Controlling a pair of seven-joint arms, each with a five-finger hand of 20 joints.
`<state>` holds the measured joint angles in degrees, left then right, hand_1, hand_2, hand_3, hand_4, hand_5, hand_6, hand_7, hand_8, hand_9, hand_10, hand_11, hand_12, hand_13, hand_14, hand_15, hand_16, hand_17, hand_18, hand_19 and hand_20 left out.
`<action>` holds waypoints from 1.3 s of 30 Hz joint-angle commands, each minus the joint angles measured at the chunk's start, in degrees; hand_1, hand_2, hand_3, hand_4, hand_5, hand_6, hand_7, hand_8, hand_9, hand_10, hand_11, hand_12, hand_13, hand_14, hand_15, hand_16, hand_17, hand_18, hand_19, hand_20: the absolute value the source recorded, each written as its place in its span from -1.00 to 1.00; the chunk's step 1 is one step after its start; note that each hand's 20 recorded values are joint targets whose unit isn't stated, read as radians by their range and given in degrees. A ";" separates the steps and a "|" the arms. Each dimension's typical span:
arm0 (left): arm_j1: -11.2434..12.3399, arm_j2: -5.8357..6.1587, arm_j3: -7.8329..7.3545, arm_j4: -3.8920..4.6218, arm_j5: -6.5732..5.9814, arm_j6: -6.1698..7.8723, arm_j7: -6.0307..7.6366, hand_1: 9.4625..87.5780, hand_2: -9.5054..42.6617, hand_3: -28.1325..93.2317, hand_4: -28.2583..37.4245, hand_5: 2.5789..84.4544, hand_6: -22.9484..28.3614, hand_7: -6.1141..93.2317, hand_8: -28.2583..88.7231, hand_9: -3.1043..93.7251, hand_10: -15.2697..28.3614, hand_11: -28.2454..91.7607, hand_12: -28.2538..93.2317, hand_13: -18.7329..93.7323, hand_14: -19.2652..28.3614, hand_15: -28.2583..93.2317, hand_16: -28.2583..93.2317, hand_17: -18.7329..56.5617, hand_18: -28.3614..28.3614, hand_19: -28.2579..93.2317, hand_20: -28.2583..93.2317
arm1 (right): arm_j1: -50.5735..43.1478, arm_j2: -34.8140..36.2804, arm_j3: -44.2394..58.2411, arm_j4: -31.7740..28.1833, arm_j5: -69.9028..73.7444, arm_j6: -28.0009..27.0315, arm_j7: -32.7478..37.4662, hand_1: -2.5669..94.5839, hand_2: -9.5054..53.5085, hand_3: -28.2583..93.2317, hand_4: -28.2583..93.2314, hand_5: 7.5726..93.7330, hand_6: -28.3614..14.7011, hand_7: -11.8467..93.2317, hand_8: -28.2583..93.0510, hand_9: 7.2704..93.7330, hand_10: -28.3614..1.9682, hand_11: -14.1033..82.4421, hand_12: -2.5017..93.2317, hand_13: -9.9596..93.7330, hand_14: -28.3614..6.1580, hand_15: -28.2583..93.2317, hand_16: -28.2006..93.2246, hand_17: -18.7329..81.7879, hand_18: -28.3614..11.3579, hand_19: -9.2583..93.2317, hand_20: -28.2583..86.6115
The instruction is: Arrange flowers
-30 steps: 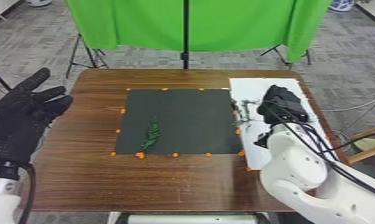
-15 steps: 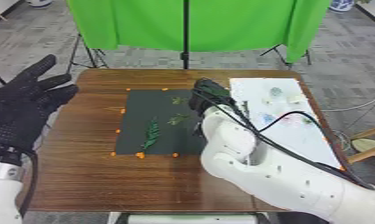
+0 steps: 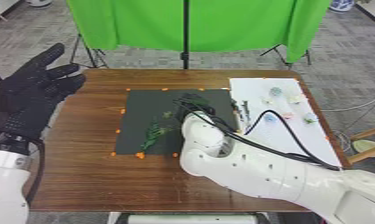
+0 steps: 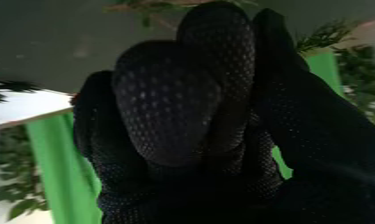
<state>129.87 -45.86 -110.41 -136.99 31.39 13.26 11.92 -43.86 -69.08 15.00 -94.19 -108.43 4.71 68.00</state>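
My right hand (image 3: 199,102) is over the dark mat (image 3: 135,107) in the head view, curled round a thin green sprig (image 3: 180,104) whose leaves stick out beside it. In the right wrist view, my right hand (image 4: 170,100) has its fingers bent in, and leaves of the held sprig (image 4: 157,7) show past the fingertips. A darker green fern-like sprig (image 3: 153,133) lies on the mat's left part. Small pale blue, pink and whitish flowers, such as a pink one (image 3: 287,115), lie on the white board (image 3: 294,142). My left hand (image 3: 34,95) is raised at the left, fingers extended.
Orange markers (image 3: 140,155) edge the mat. More thin sprigs (image 3: 246,109) lie along the white board's left side. Brown table (image 3: 95,185) surrounds the mat, and a green cloth (image 3: 130,25) hangs behind it.
My right hand has moved left from the white board to the mat with the thin sprig, uncovering the flowers. The left hand has shifted slightly up and right.
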 commanded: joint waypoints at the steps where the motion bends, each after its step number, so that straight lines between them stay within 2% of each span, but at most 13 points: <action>1: -0.33 1.65 0.27 -0.03 0.06 -0.01 -0.42 -0.61 -0.37 0.72 -0.72 -0.31 0.20 -0.56 -0.69 -0.28 0.67 -0.06 -0.32 -0.23 1.00 0.36 -0.69 -0.69 0.96 0.46 -0.14 | 2.48 -4.32 0.16 3.60 4.44 3.41 5.77 0.13 -1.00 0.61 -1.00 0.93 0.24 -0.46 -0.41 1.00 0.36 0.17 -0.69 1.00 0.47 0.45 -0.31 0.68 -0.36 1.00 -0.34; 8: 0.16 2.08 -0.10 -0.25 -0.17 0.48 0.13 -0.61 -0.38 0.73 -0.72 -0.31 0.20 -0.55 -0.69 -0.28 0.67 -0.05 -0.32 -0.23 1.00 0.36 -0.69 -0.69 0.96 0.46 -0.14 | 1.40 -5.38 1.59 3.36 6.77 -0.68 5.74 0.10 -0.93 0.62 -0.99 0.95 0.22 -0.48 -0.42 1.00 0.38 0.19 -0.70 1.00 0.47 0.47 -0.32 0.72 -0.34 1.00 -0.38; 12: 0.79 1.95 -0.22 -0.38 -0.32 0.70 0.29 -0.61 -0.38 0.73 -0.72 -0.31 0.20 -0.55 -0.69 -0.28 0.66 -0.05 -0.32 -0.23 1.00 0.37 -0.69 -0.69 0.96 0.46 -0.14 | -0.10 -5.15 1.97 2.79 6.21 -2.12 5.40 0.07 -0.95 0.60 -0.97 0.89 0.18 -0.51 -0.45 1.00 0.35 0.18 -0.70 1.00 0.45 0.46 -0.33 0.72 -0.34 1.00 -0.40; 16: 0.66 1.62 -0.12 -0.25 -0.23 0.62 -0.13 -0.61 -0.38 0.73 -0.72 -0.30 0.19 -0.55 -0.69 -0.28 0.66 -0.05 -0.32 -0.23 1.00 0.37 -0.69 -0.69 0.96 0.46 -0.14 | -0.39 -3.75 0.85 1.42 5.82 -3.10 5.17 0.01 -0.98 0.60 -0.96 0.82 0.15 -0.55 -0.48 1.00 0.31 0.13 -0.70 1.00 0.42 0.44 -0.33 0.70 -0.36 1.00 -0.42; 19: 1.73 1.20 -0.86 -0.50 -0.20 0.59 0.06 -0.61 -0.38 0.73 -0.72 -0.30 0.19 -0.55 -0.69 -0.28 0.66 -0.05 -0.32 -0.23 1.00 0.37 -0.69 -0.69 0.95 0.46 -0.14 | -0.07 -2.82 -0.34 0.36 5.18 -2.68 4.75 -0.01 -0.97 0.60 -0.95 0.78 0.14 -0.56 -0.49 1.00 0.28 0.10 -0.69 1.00 0.40 0.42 -0.32 0.68 -0.40 1.00 -0.42; 22: 1.51 0.87 -0.67 -0.37 -0.16 0.52 -0.45 -0.61 -0.38 0.73 -0.73 -0.30 0.19 -0.55 -0.69 -0.28 0.66 -0.04 -0.33 -0.23 1.00 0.37 -0.69 -0.69 0.95 0.46 -0.14 | 0.17 -1.55 -0.88 -0.82 5.74 -1.93 4.58 -0.02 -0.97 0.60 -0.95 0.76 0.15 -0.56 -0.50 1.00 0.26 0.09 -0.69 1.00 0.39 0.41 -0.32 0.66 -0.42 1.00 -0.41; 23: 1.91 1.01 -0.73 -0.48 -0.40 0.84 -0.02 -0.61 -0.38 0.73 -0.73 -0.30 0.19 -0.55 -0.69 -0.28 0.65 -0.04 -0.33 -0.23 1.00 0.37 -0.69 -0.69 0.95 0.46 -0.14 | 0.24 -1.14 -0.95 -1.23 5.49 -1.35 4.34 -0.03 -0.98 0.60 -0.95 0.75 0.15 -0.56 -0.50 1.00 0.25 0.08 -0.68 1.00 0.39 0.40 -0.31 0.66 -0.42 1.00 -0.41; 24: 2.12 0.88 -0.75 -0.50 -0.42 0.77 -0.17 -0.61 -0.38 0.73 -0.73 -0.30 0.19 -0.55 -0.69 -0.28 0.66 -0.04 -0.33 -0.23 1.00 0.37 -0.69 -0.69 0.95 0.46 -0.14 | -0.14 -0.60 -0.67 -1.83 4.67 -1.13 4.22 -0.05 -0.98 0.61 -0.94 0.74 0.16 -0.56 -0.51 1.00 0.25 0.08 -0.68 1.00 0.38 0.40 -0.31 0.66 -0.43 1.00 -0.41; 29: 3.45 0.17 -1.48 -0.89 -0.10 0.65 0.33 -0.61 -0.39 0.74 -0.74 -0.30 0.20 -0.55 -0.69 -0.27 0.66 -0.04 -0.33 -0.23 1.00 0.37 -0.69 -0.68 0.95 0.46 -0.14 | 1.65 2.69 -1.81 -5.15 3.57 4.09 2.77 -0.09 -0.96 0.63 -0.94 0.67 0.16 -0.55 -0.57 1.00 0.24 0.06 -0.67 1.00 0.38 0.39 -0.30 0.65 -0.43 1.00 -0.41; 32: 2.32 0.12 -0.53 -0.43 -0.07 0.46 -0.19 -0.61 -0.38 0.74 -0.74 -0.29 0.19 -0.54 -0.69 -0.27 0.66 -0.04 -0.33 -0.23 1.00 0.37 -0.69 -0.68 0.95 0.46 -0.14 | 0.72 4.02 0.27 -6.48 2.46 5.33 1.85 -0.13 -0.92 0.64 -0.92 0.60 0.16 -0.54 -0.70 1.00 0.23 0.05 -0.67 1.00 0.37 0.38 -0.29 0.65 -0.43 1.00 -0.41; 34: 2.33 0.18 -0.36 -0.38 -0.08 0.34 0.24 -0.61 -0.39 0.74 -0.74 -0.29 0.19 -0.54 -0.69 -0.27 0.66 -0.04 -0.33 -0.23 1.00 0.37 -0.69 -0.68 0.95 0.46 -0.14 | 0.55 5.09 0.87 -7.59 1.90 6.29 1.54 -0.15 -0.91 0.63 -0.92 0.52 0.13 -0.55 -0.71 1.00 0.22 0.04 -0.67 1.00 0.37 0.37 -0.29 0.64 -0.45 1.00 -0.41; 37: 2.69 0.14 -0.42 -0.49 -0.04 0.09 0.74 -0.62 -0.39 0.74 -0.74 -0.29 0.19 -0.54 -0.69 -0.27 0.66 -0.04 -0.33 -0.22 1.00 0.37 -0.69 -0.68 0.95 0.46 -0.14 | 0.08 8.16 1.43 -10.74 1.52 7.33 1.42 -0.18 -0.88 0.63 -0.92 0.44 0.10 -0.56 -0.71 1.00 0.19 0.02 -0.66 1.00 0.36 0.37 -0.29 0.63 -0.46 1.00 -0.40; 39: 2.89 -0.14 -0.87 -0.66 0.19 -0.16 0.24 -0.62 -0.39 0.74 -0.74 -0.29 0.19 -0.54 -0.69 -0.27 0.66 -0.05 -0.33 -0.22 1.00 0.37 -0.69 -0.68 0.95 0.46 -0.14 | -2.33 10.28 3.62 -13.12 1.51 6.54 0.45 -0.20 -0.85 0.63 -0.92 0.42 0.09 -0.56 -0.71 1.00 0.19 0.02 -0.66 1.00 0.36 0.37 -0.29 0.63 -0.47 1.00 -0.40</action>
<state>132.08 -45.23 -111.21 -137.62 31.30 13.45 12.22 -43.87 -64.87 15.07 -101.80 -105.37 11.31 69.76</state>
